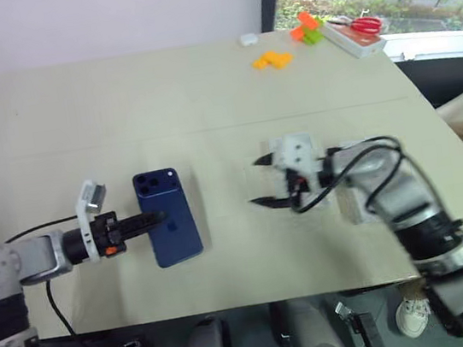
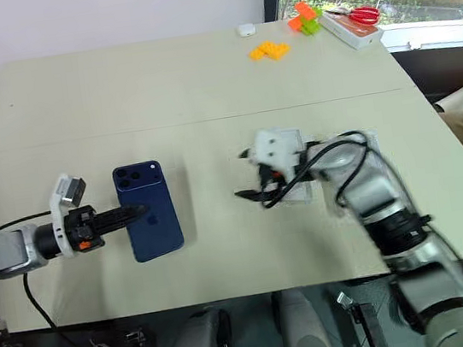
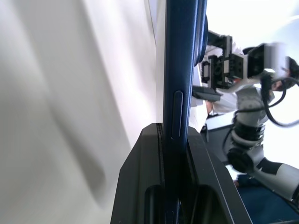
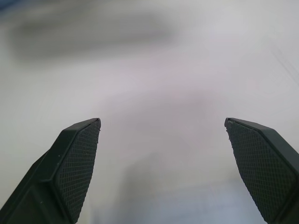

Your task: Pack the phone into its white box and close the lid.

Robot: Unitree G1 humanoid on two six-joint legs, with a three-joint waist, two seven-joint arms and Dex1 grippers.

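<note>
The left gripper (image 1: 153, 220) has its two black fingers pinched on the phone (image 1: 168, 216), clamping the long edge nearest that arm about halfway along. The phone shows its glossy navy back upward, the camera cluster at the far corner, on the side of the gripper's arm. From the left wrist camera the phone (image 3: 180, 70) runs edge-on straight out between the fingers (image 3: 140, 186), its side button just past the fingertips. Whether the phone rests flat on the bench (image 1: 162, 106) or is raised a little off it, I cannot tell.

The right gripper (image 1: 260, 182) is well apart from the phone, off toward the robot's right, and points back toward it. Its fingers are spread wide with nothing between them; the right wrist camera shows the two textured pads (image 4: 79, 168) far apart over bare, pale bench surface.

Just behind the right gripper, partly hidden by its wrist and cables, lies something white and boxy (image 1: 358, 199) on the bench. I cannot tell whether it is the white box, the lid, or both.

At the far edge of the bench, well beyond both grippers, sit some orange blocks (image 1: 272, 60), an orange and green piece (image 1: 307, 30), a small white object (image 1: 248, 39), and red-handled scissors (image 1: 364, 25) on a white tray.
</note>
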